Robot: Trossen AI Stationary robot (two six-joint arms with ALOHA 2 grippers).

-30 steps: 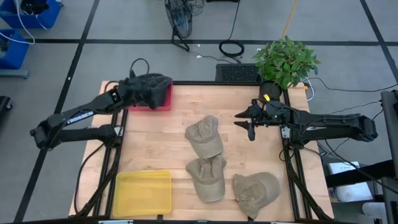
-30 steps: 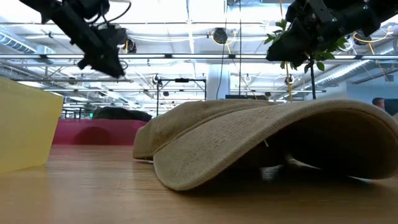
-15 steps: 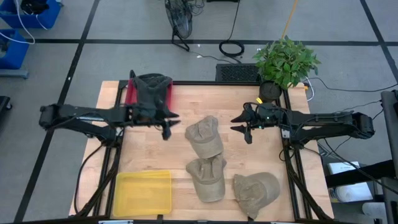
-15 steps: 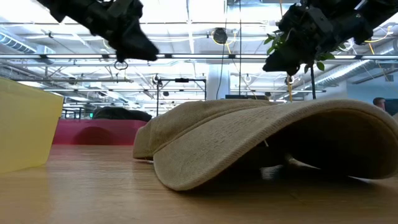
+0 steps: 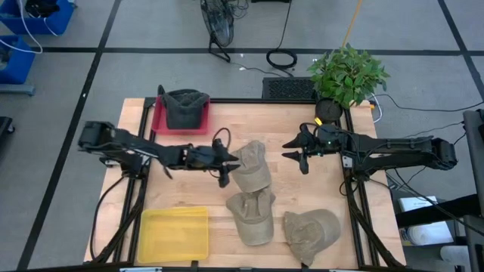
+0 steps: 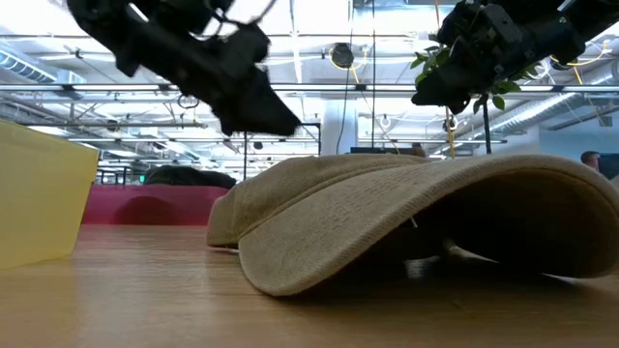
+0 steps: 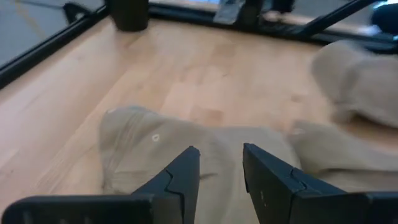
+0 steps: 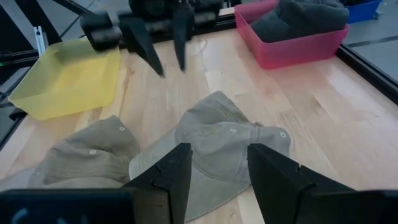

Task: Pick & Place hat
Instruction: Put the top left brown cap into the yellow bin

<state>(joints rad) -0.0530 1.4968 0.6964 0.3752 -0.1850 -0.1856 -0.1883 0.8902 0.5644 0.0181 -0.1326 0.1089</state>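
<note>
A wooden table (image 5: pixel 189 140) holds three tan hats: one (image 5: pixel 249 168) at centre, one (image 5: pixel 252 217) nearer the front, one (image 5: pixel 311 233) at the front right. A yellow bin (image 5: pixel 173 235) sits front left. A red bin (image 5: pixel 181 117) at the back holds a dark hat (image 5: pixel 185 108). The left gripper (image 5: pixel 224 162) hovers beside the centre hat, fingers spread. The right gripper (image 5: pixel 300 148), also spread, hangs nearby.

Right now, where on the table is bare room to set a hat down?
Bare wood lies between the red bin and the yellow bin, and along the far edge near the right gripper. The middle is crowded with two tan hats, where the left gripper is.
</note>
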